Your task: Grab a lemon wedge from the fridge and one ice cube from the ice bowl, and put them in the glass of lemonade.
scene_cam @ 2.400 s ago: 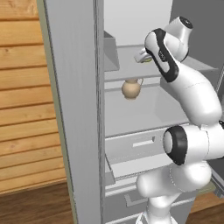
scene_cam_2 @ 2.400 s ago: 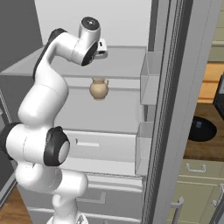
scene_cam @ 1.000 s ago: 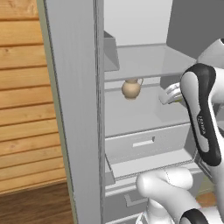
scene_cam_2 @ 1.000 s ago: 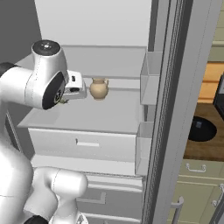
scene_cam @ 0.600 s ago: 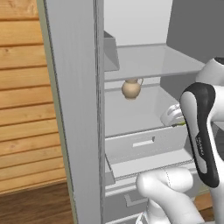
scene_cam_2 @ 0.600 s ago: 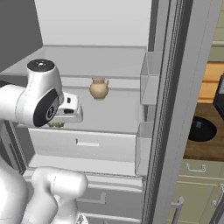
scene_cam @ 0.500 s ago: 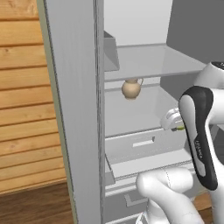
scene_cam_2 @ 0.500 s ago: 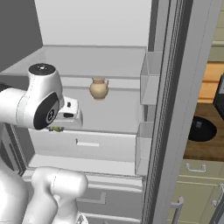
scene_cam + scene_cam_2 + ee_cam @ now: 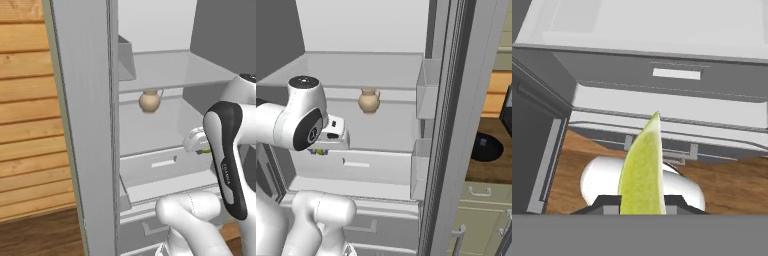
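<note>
My gripper [image 9: 642, 204] is shut on the lemon wedge [image 9: 643, 167], a yellow-green sliver standing up between the dark fingertips [image 9: 607, 203]. The hand points down in front of the open fridge [image 9: 165, 65], level with its white drawer [image 9: 162, 165]. From the left base camera the gripper [image 9: 201, 147] peeks out behind my forearm, the wedge [image 9: 205, 151] a green speck under it. On the other side the gripper [image 9: 323, 149] and wedge [image 9: 318, 151] sit under my wrist. The black ice bowl [image 9: 487, 148] rests on the wooden counter at far right. The glass of lemonade is out of view.
A tan jug [image 9: 369, 101] stands on the fridge's middle shelf. The open left fridge door [image 9: 85, 125] is close on my left, and door bins [image 9: 423, 100] jut out on the right. Beige cabinets [image 9: 478, 220] sit under the counter. Wooden floor [image 9: 732, 175] lies below the hand.
The arm has drawn back from the upper shelf and swung down to drawer height, the lemon wedge staying in the gripper. In the last half second it moved only slightly.
</note>
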You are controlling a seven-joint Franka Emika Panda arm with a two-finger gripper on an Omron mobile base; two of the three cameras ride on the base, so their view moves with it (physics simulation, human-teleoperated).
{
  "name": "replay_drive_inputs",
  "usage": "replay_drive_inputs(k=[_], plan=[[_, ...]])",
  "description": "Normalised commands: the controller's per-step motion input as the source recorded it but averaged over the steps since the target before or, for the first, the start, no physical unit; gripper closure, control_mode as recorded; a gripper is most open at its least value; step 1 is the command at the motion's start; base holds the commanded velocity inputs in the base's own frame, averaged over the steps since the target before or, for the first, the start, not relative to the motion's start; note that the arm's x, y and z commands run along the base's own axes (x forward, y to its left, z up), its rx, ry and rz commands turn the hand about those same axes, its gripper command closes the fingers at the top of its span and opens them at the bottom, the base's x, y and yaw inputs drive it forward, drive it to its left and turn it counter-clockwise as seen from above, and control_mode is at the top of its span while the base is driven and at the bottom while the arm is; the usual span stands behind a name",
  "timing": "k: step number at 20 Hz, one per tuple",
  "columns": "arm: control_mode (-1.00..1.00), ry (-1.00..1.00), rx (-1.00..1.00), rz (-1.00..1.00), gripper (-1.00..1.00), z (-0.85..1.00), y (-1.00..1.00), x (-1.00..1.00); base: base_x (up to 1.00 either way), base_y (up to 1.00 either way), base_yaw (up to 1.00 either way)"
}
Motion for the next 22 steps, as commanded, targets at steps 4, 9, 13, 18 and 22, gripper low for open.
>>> replay_drive_inputs(k=[4,9,13,18,22], plan=[[1.0,0.0,0.0,0.0,1.0,0.0,0.0,0.0,-1.0,0.0,-0.2],[1.0,0.0,0.0,0.0,1.0,0.0,0.0,0.0,-1.0,-0.02,-0.42],[1.0,0.0,0.0,0.0,1.0,0.0,0.0,0.0,-0.79,0.0,-0.69],[1.0,0.0,0.0,0.0,1.0,0.0,0.0,0.0,-0.2,-0.02,-0.85],[1.0,0.0,0.0,0.0,1.0,0.0,0.0,0.0,0.0,0.0,-0.93]])
